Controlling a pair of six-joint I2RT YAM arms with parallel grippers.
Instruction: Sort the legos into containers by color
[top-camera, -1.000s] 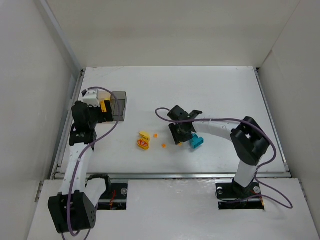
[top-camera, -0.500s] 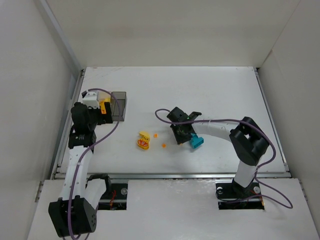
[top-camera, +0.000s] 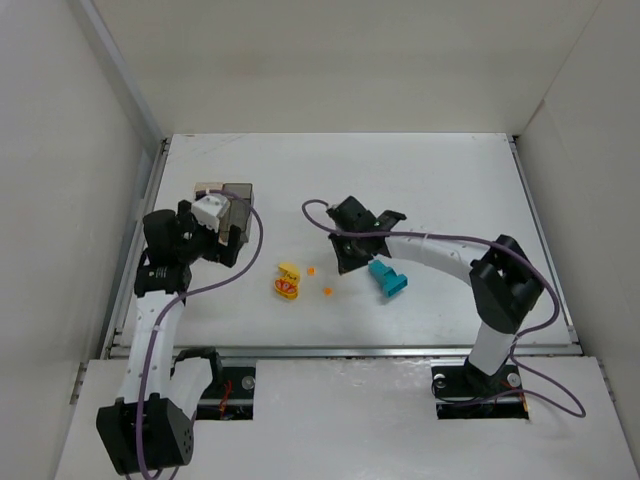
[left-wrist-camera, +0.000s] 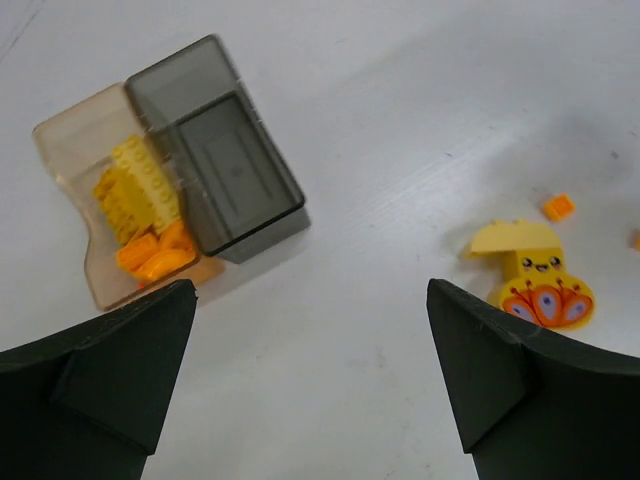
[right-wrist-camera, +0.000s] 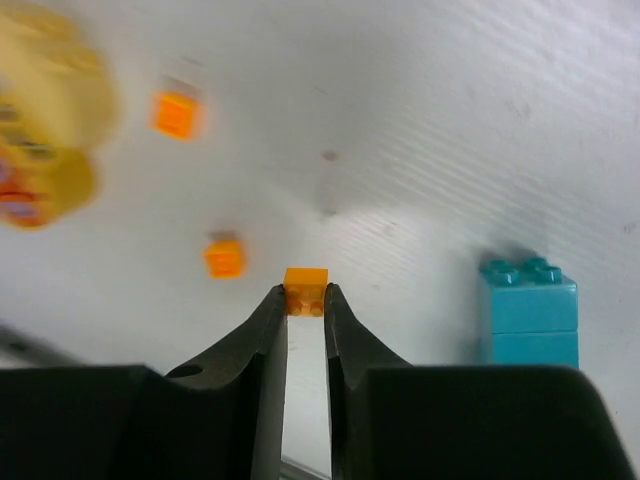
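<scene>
Top external: white table (top-camera: 450, 180), pale walls (top-camera: 330, 60); left gripper (left-wrist-camera: 310, 288) agape, right gripper (right-wrist-camera: 304, 293) pinching 1 orange bit (right-wrist-camera: 305, 278) (tiny).

Right pincer (right-wrist-camera: 304, 303) closed on orange bit (right-wrist-camera: 306, 288), shifted left from teal block (top-camera: 387, 281); left pincer (left-wrist-camera: 310, 300) swung over boxes (left-wrist-camera: 255, 232).

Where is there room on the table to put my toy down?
The far half of the white table, beyond the smoky grey plastic box, is bare. Crowded middle: yellow chick-faced piece, orange bits, teal block, right gripper pinching a tiny orange brick.
</scene>
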